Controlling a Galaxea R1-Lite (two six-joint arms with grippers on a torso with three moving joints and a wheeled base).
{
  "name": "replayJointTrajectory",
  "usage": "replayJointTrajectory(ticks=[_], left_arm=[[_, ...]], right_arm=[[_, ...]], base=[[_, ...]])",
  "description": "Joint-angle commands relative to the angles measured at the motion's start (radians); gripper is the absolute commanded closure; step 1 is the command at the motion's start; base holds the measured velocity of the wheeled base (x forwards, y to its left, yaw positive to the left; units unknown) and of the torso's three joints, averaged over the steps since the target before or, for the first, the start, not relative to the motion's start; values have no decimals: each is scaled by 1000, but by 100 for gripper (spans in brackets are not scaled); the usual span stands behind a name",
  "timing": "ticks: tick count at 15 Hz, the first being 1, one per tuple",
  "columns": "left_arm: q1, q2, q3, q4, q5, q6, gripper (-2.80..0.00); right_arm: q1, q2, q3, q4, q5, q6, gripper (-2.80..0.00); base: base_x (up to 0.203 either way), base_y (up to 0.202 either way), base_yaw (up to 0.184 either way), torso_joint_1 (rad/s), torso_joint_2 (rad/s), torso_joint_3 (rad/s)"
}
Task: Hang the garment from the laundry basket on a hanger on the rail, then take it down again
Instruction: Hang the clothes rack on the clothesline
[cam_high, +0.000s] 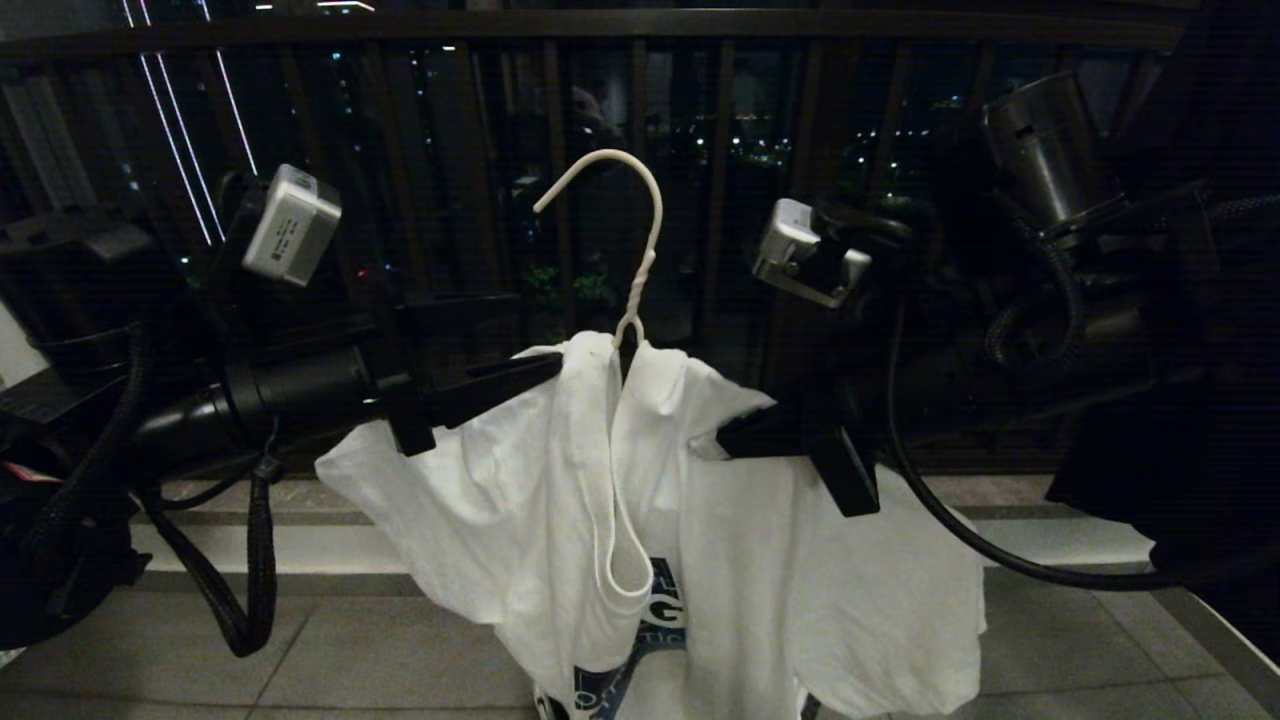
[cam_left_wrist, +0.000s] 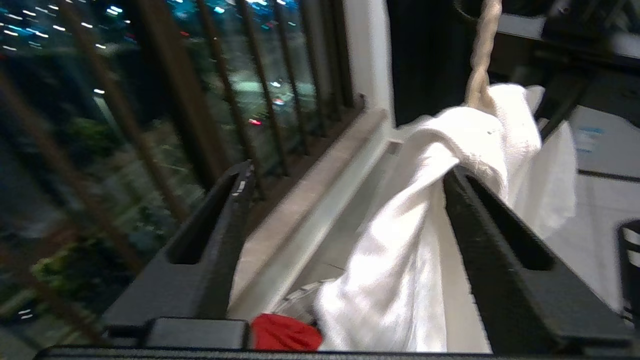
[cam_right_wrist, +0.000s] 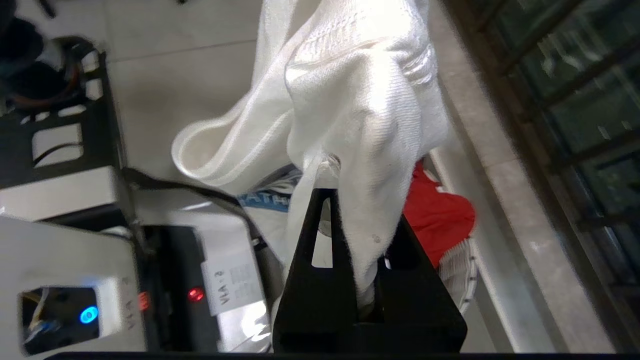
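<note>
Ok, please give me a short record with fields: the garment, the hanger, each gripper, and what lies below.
garment: white T-shirt with blue printed logo, draped over the hanger
hanger: thin white wire hanger, hook free in the air
left gripper: open, one finger in front of the shirt's shoulder
right gripper: shut on the shirt
below: red cloth in the laundry basket

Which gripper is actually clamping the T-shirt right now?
The right gripper, fingers shut on the T-shirt; the left gripper stands open, cloth only hanging between its fingers.
</note>
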Motion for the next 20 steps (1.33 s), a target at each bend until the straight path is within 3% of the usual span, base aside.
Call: replayJointTrajectory(ticks=[1,6,7,12,14,18,20], left_arm=[[8,-7,-2,-3,-5,1,-280],[57,-10,-32,-6,-5,-8,-280],[74,-13,-37,-8,-5,-11,0],[80,-100,-3,-4,-6,-30,0],[80,-154,22,-4,2,-69,0],[121,-237,129,-5,38,-152,0],[149,-329,205,4,49,-182,0]], right_arm=[[-28,-4,1,-5,5,-2,0],[-58,-34,1,-6,5,1,0],[-63,-43,2,-6,5,1,0],[-66,-50,-3,-12,-4,1,0],[-78,-59,-6,-12,-22,3,0],[-205,-79,10,-15,-28,41,0],[-230,-128,92,-45,-23,67,0]], base=[[0,0,0,0,0,0],[0,0,0,0,0,0],[0,0,0,0,0,0],[0,0,0,0,0,0],[0,0,0,0,0,0],[0,0,0,0,0,0],[0,0,0,0,0,0]])
